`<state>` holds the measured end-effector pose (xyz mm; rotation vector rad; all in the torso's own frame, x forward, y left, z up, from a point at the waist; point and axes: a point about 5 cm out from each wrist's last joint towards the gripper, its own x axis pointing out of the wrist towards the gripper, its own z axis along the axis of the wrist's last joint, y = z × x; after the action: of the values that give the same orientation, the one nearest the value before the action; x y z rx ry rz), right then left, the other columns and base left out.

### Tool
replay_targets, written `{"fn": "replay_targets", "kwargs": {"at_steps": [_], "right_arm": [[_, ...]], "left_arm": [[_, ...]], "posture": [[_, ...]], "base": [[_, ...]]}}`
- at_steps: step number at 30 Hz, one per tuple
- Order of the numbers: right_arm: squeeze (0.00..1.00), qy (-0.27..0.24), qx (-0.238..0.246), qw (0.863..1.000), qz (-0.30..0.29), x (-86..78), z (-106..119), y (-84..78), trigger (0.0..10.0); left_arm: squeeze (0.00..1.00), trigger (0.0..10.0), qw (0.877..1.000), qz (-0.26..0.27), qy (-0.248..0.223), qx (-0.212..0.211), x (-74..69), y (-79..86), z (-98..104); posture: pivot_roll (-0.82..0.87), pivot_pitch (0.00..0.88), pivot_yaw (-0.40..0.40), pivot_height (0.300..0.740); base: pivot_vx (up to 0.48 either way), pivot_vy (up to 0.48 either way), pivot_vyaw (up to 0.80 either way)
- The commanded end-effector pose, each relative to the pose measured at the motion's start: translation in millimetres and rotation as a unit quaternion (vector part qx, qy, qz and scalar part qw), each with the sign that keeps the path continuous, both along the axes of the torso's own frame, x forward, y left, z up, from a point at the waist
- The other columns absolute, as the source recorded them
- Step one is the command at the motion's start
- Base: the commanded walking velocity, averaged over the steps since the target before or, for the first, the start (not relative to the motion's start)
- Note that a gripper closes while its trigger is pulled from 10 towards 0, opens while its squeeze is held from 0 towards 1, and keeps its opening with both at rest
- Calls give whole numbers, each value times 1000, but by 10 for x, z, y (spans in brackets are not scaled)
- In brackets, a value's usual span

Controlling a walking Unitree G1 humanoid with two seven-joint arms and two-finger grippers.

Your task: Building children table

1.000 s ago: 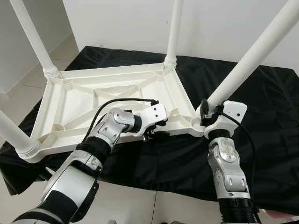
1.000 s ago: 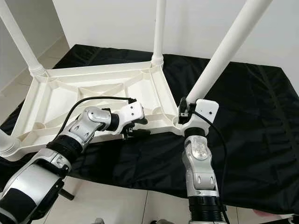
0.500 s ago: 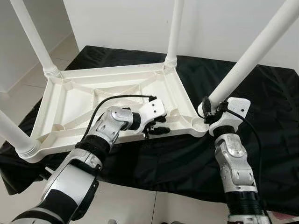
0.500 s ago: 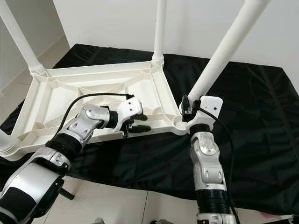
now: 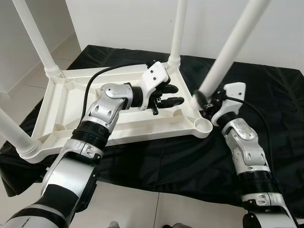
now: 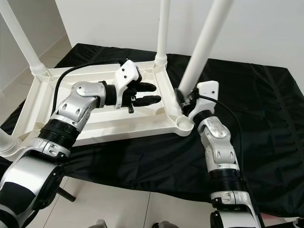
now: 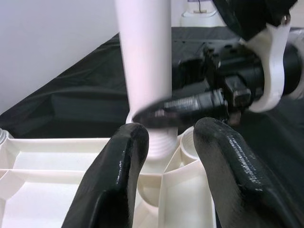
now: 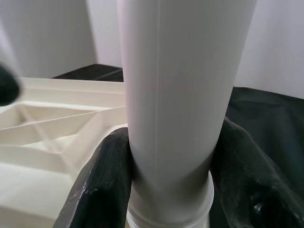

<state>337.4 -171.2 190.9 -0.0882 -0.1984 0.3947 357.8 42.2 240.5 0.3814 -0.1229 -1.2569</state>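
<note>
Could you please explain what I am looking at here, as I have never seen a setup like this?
This is a humanoid robot building a child's table. Two pictures come from its head, looking down; the other two come from cameras on its wrists. A white tabletop lies upside down on a black cloth, with legs pointing up. The right gripper clasps the fourth leg near its lower end, beside the open corner socket. The left gripper hovers open above the tabletop, holding nothing.
</note>
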Motion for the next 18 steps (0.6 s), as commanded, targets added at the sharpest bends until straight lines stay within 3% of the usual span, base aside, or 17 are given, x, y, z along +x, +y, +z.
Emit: {"fn": "replay_targets", "kwargs": {"at_steps": [1, 4, 8, 9, 13, 14, 15, 16, 18], "right_arm": [[0, 0, -1, 999, 35, 13, 26, 33, 10000], [0, 9, 5, 997, 71, 24, 21, 51, 10000], [0, 6, -6, 997, 74, 29, 22, 49, 10000], [0, 8, -15, 997, 78, 47, 16, 39, 10000], [0, 10, -18, 995, 96, 53, 13, 50, 10000], [0, 11, -22, 994, 104, 51, 12, 58, 10000], [0, 13, -25, 994, 110, 50, 9, 63, 10000], [0, 15, -24, 993, 116, 51, 6, 65, 10000], [0, 15, -25, 992, 121, 53, 6, 65, 10000]], "left_arm": [[0, 10000, 1000, 17, -14, -20, 11, -23, 123], [0, 10000, 999, 23, -9, -35, 13, -53, 157], [0, 10000, 999, 28, -9, -38, 20, -64, 165], [1000, 10000, 998, 31, 2, -52, 29, -73, 175], [1000, 10000, 998, 40, -6, -45, 45, -74, 179], [882, 10000, 998, 40, -11, -41, 45, -78, 178], [275, 10000, 998, 40, -12, -39, 45, -82, 176], [0, 10000, 998, 40, -13, -39, 45, -83, 177], [0, 10000, 998, 40, -12, -40, 46, -83, 181]], "posture": [[-30, 0, -40, 740], [-29, 0, -41, 740], [-30, 0, -42, 740], [-30, 0, -44, 740], [-27, 0, -46, 740], [-27, 0, -46, 740], [-28, 0, -47, 740], [-28, 0, -47, 740], [-27, 0, -47, 740]], "base": [[0, 0, 0], [0, 0, 0], [0, 0, 0], [0, 0, 0], [0, 0, 0], [0, 0, 0], [0, 0, 0], [0, 0, 0], [0, 0, 0]]}}
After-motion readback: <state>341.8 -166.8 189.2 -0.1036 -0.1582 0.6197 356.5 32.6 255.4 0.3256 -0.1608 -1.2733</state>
